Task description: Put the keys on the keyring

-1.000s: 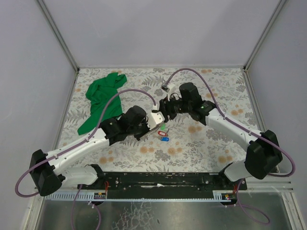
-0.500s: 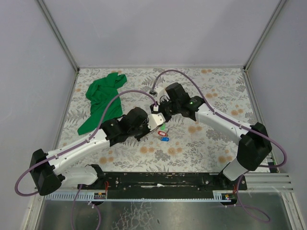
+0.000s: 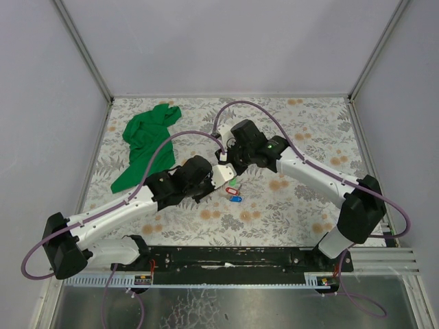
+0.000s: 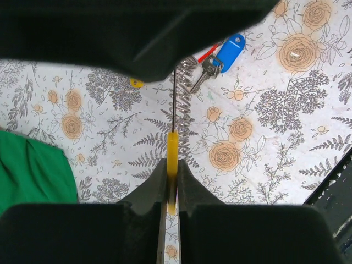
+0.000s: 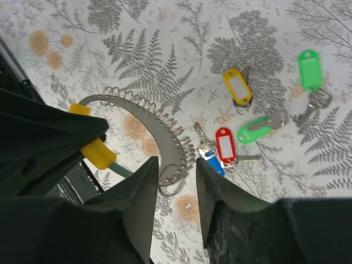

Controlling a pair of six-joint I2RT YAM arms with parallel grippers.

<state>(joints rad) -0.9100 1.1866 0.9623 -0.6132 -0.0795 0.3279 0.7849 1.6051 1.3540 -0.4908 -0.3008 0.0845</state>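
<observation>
At far left, cloth (image 3: 146, 140): bunched on the table (image 3: 315, 127), well apart from both grippers and out of the way.
Left gripper (image 4: 171, 164): jaws pinched on a thin yellow piece (image 4: 172, 144) in line with the keyring; by the look of it, it holds the ring by that piece.
Keyring (image 5: 165, 140): off the table, a flat grey arc. Its long sweep runs from the left gripper across to the right gripper. From the left wrist it shows edge-on, pointing straight away from the fingers.
Right gripper (image 5: 175, 165): jaws apart and gripping nothing, with the ring's free end in the gap between the fingers. Whether a finger touches the ring I cannot tell.
Keys (image 5: 224, 144): loose on the table, none on the ring yet. Red and blue tags lie just right of the right gripper, the blue partly hidden by a finger. Yellow and two green tags lie farther right and up in the right wrist view.
Nearer arm: the right, judging by the wrist views, and it is the free one.
Coming move: likely closing on the ring's free end facing the keys to its right.
Room: the table is open to the right of the keys, and its edges are well away.
</observation>
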